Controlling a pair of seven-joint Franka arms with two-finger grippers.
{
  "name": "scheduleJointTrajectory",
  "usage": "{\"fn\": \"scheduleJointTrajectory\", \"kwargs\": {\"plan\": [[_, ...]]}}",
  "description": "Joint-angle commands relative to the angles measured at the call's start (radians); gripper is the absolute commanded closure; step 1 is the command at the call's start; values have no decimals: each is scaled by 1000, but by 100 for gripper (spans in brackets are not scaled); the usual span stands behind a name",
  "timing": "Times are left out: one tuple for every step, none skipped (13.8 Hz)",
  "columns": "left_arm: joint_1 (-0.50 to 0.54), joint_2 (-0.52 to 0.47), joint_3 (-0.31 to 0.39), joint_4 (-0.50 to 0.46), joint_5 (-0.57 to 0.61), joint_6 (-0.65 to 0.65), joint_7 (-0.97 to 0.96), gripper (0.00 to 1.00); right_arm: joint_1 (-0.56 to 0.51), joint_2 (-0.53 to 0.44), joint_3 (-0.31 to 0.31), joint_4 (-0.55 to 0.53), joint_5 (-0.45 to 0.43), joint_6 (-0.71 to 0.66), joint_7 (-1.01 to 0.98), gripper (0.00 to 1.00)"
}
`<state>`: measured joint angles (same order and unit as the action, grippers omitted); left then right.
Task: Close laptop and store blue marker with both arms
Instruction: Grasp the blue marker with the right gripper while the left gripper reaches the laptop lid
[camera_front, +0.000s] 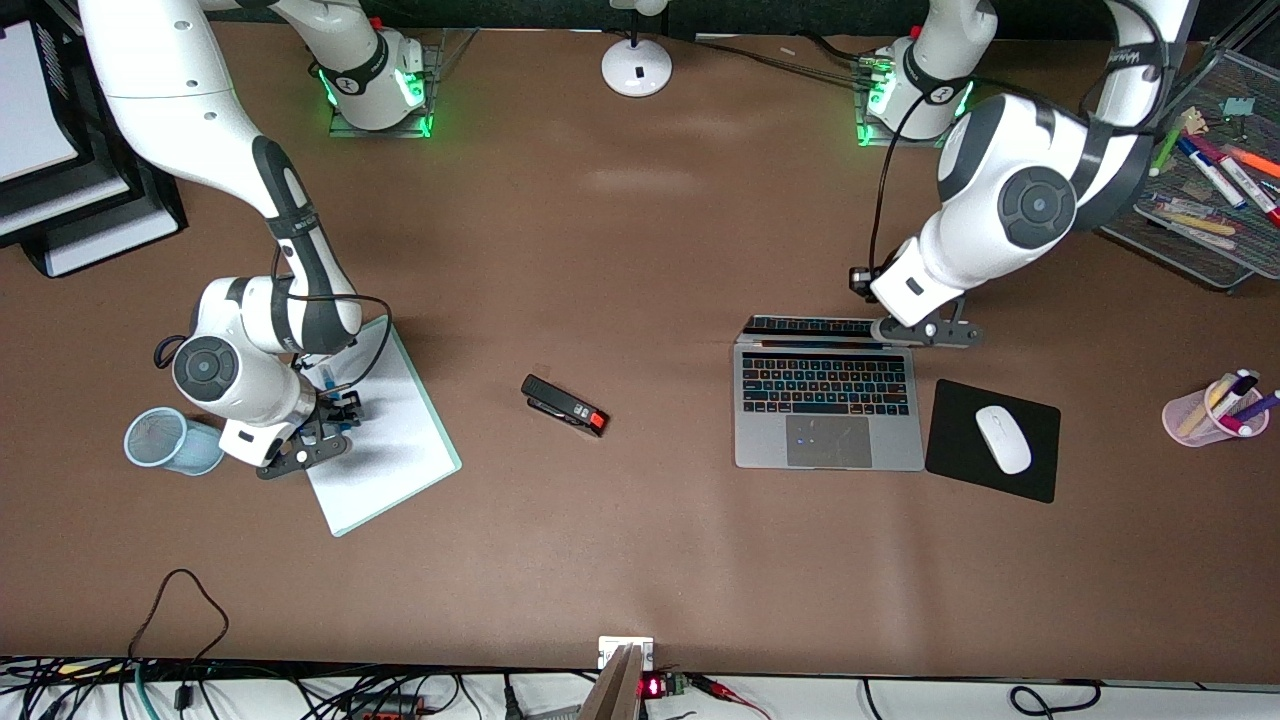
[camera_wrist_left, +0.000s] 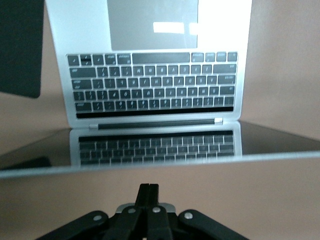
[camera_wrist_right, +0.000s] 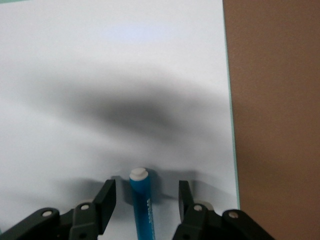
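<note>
The laptop (camera_front: 830, 445) lies open toward the left arm's end of the table, its keyboard (camera_wrist_left: 150, 90) mirrored in the raised screen. My left gripper (camera_front: 878, 328) (camera_wrist_left: 149, 189) is shut on nothing, level with the screen's top edge on the lid's outer side. Toward the right arm's end, the blue marker (camera_wrist_right: 142, 200) lies on a white notepad (camera_front: 395, 450), whitish end pointing away from the wrist. My right gripper (camera_front: 340, 412) (camera_wrist_right: 147, 186) is low over the pad and straddles the marker. It is open, with a gap on each side of the barrel.
A light-blue mesh cup (camera_front: 165, 440) stands beside the right hand. A black stapler (camera_front: 565, 405) lies mid-table. A black mouse pad (camera_front: 960, 470) with a white mouse (camera_front: 1003, 438) sits beside the laptop. A pink pen cup (camera_front: 1190, 418) and a mesh tray (camera_front: 1150, 225) of markers are at the left arm's end.
</note>
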<state>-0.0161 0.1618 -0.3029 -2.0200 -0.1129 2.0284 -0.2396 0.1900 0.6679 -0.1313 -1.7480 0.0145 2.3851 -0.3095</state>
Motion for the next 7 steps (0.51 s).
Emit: {"fn": "scheduleJointTrajectory", "kwargs": {"plan": [[-7, 30, -1, 4, 27, 53, -6, 100, 5, 1, -2, -5, 13, 16, -2, 46], [-7, 30, -1, 4, 59, 55, -6, 100, 6, 1, -2, -5, 21, 16, -2, 47], [-7, 32, -1, 4, 67, 56, -6, 100, 6, 1, -2, -5, 28, 16, -2, 50], [-7, 38, -1, 4, 73, 78, -6, 100, 6, 1, -2, -5, 41, 16, -2, 51], [-7, 44, -1, 4, 81, 97, -4, 100, 6, 1, -2, -5, 47, 16, -2, 52], [-7, 47, 1, 6, 100, 104, -3, 100, 6, 1, -2, -5, 48, 16, -2, 54], [-4, 47, -1, 6, 116, 116, -3, 100, 6, 2, -2, -4, 47, 16, -3, 56]]}}
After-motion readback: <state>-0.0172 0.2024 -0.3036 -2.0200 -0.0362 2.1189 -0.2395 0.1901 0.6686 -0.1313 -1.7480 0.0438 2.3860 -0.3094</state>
